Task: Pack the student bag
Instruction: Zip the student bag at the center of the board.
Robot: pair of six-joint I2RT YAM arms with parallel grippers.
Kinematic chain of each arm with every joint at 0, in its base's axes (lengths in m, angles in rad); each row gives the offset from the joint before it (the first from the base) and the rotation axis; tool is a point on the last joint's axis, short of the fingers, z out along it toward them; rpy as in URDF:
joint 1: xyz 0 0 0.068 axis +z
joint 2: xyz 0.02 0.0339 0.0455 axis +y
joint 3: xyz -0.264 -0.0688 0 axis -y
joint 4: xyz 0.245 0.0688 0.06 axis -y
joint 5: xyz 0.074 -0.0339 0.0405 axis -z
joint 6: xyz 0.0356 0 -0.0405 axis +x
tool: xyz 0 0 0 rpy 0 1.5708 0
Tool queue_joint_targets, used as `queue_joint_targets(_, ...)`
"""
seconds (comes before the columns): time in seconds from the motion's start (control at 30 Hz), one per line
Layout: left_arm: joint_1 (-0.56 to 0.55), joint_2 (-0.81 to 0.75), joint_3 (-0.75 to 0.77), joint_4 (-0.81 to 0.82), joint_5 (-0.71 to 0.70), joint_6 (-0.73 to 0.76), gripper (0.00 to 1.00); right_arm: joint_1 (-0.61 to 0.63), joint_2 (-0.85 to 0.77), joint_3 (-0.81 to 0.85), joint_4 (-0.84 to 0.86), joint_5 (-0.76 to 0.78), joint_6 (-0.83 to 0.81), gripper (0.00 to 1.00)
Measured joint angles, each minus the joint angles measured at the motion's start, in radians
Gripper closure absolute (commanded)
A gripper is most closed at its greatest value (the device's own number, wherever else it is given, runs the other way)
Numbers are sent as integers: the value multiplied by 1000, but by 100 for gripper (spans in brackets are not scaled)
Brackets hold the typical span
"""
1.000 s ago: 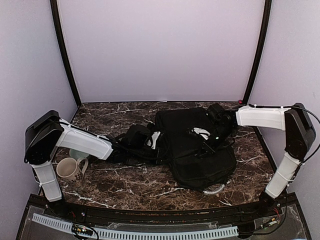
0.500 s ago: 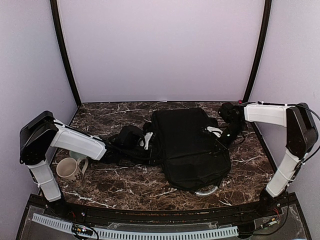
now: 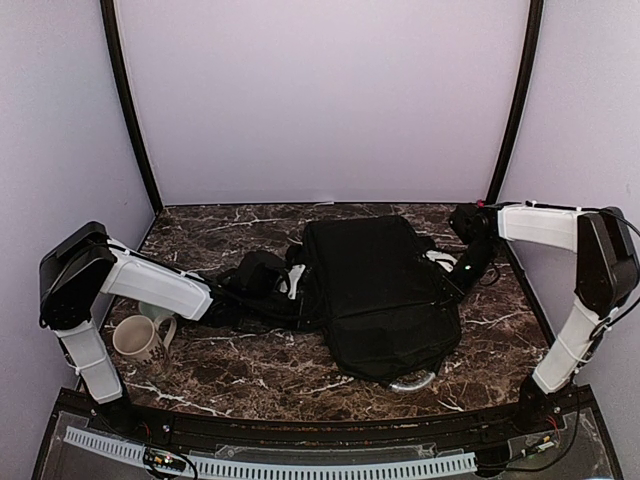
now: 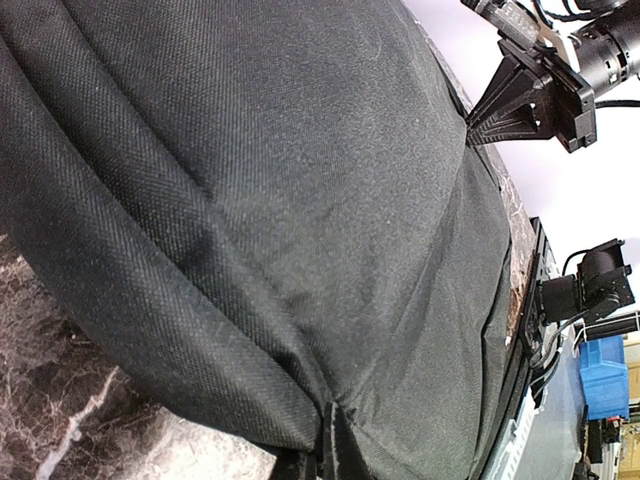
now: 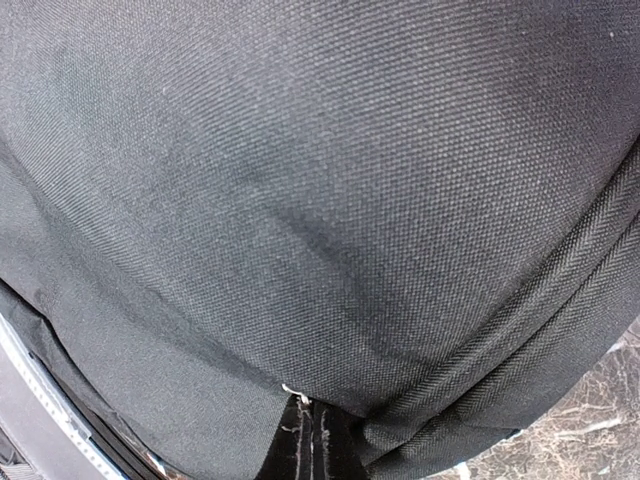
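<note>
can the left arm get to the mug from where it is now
Probably not straight away. The left claw is shut on the student bag, and the mug sits tucked close to that arm's own base. It would likely have to let go and fold back.

Top view looks down; 2 wrist views (close) share student bag (image 3: pixel 380 290)

2 arms of like build. Left arm (image 3: pixel 150 285) and right arm (image 3: pixel 540 227): white moulded shells over the links, black housings (image 3: pixel 72 272) at the joints, black wrist sections. Right gripper (image 4: pixel 476 115): black, ribbed, triangular fingers. A thin black cable (image 3: pixel 612 318) runs beside the right arm's white lower link.
</note>
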State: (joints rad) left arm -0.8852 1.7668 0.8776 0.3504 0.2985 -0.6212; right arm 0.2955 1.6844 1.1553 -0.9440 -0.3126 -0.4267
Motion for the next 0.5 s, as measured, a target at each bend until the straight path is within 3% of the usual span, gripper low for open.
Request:
queue_joint_targets(0.03, 0, 0, 0, 0, 0, 1, 99, 0, -1, 0, 0, 0, 2, 100)
queue_joint_targets(0.17, 0, 0, 5, -14, -5, 18, 87, -2, -10, 0, 1, 9, 10, 84)
queue_joint_targets(0.27, 5, -8, 22, -86, -29, 57, 70, -24, -47, 0, 16, 53, 28, 68)
queue_joint_targets(0.37, 13, -26, 67, -209, -79, 114, 58, -59, -123, 0, 46, 95, 43, 65)
queue_joint_targets(0.5, 29, -65, 141, -370, -161, 198, 52, -101, -224, -2, 88, 110, 47, 62)
